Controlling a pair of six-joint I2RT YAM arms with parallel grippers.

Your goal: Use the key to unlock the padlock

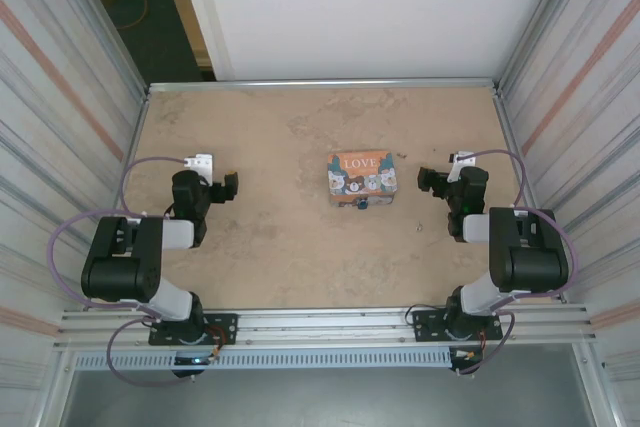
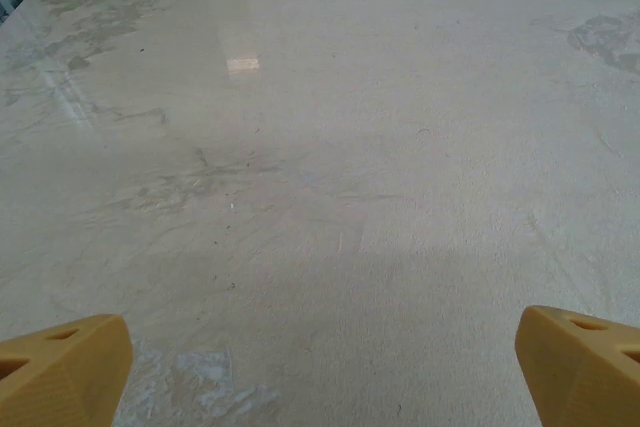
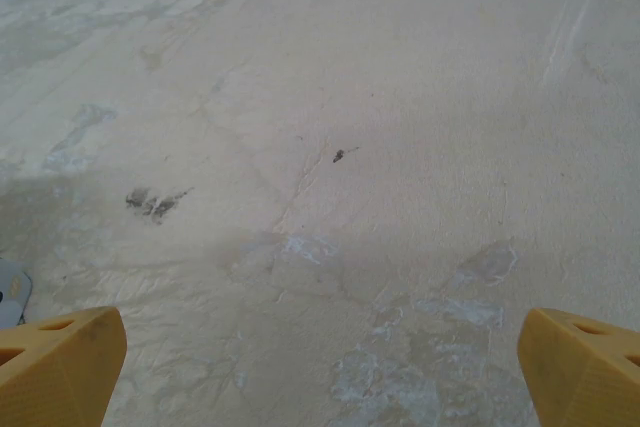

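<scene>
In the top view the orange tin [image 1: 361, 173] marked LOVE sits just right of the frame's centre on the beige desk [image 1: 280, 247]. The padlock [image 1: 361, 202], tiny and dark, lies at the tin's lower edge; whether it touches the tin is too small to tell. The left gripper [image 1: 228, 187] hangs at mid-left, well apart from the tin, its jaws spread wide; in the left wrist view its yellow fingertips [image 2: 60, 367] sit in the bottom corners with bare desk between them. The right gripper [image 1: 430, 182] hangs just right of the tin, also spread wide, its fingertips [image 3: 55, 362] in the bottom corners above stained desk.
</scene>
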